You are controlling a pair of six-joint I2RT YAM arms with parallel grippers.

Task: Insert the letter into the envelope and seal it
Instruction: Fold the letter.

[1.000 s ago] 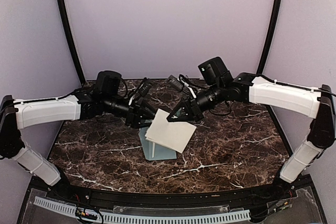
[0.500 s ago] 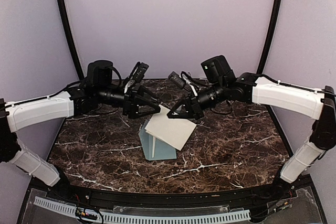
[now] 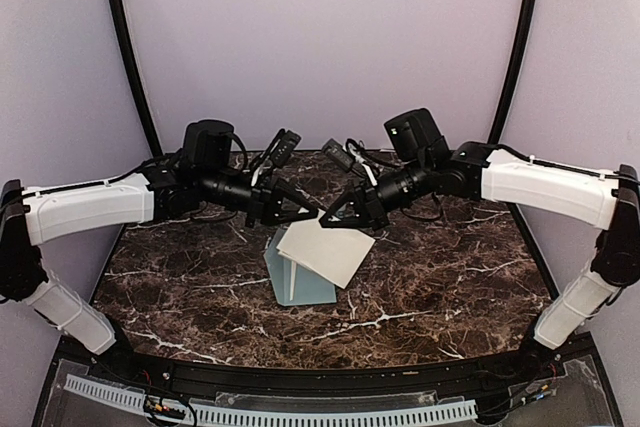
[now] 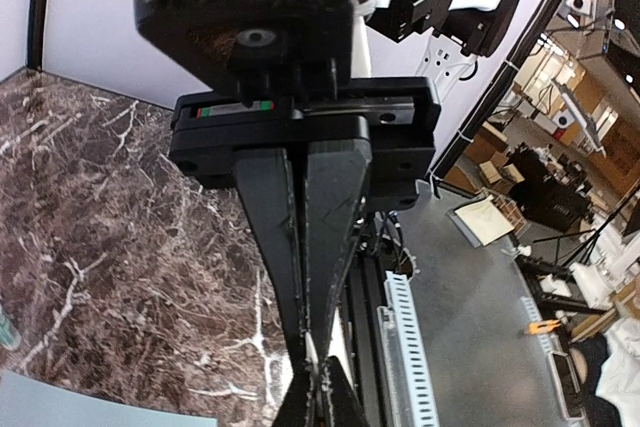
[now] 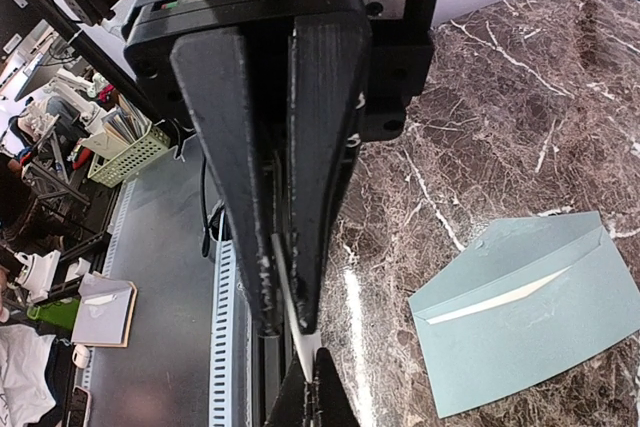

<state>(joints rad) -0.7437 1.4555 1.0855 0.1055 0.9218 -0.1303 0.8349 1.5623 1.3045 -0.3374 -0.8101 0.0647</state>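
The dark marble surface carries the pale blue-grey envelope, which lies flat near its middle. Above it hangs the white letter, tilted and partly covering it, probably so its lower edge can be steered into the envelope's mouth. The left fingers and right fingers are both closed on the upper corner of the letter, side by side.

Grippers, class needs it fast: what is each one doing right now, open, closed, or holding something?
Left gripper: closed on the folded white letter, at its edge.
Right gripper: closed on the same letter.
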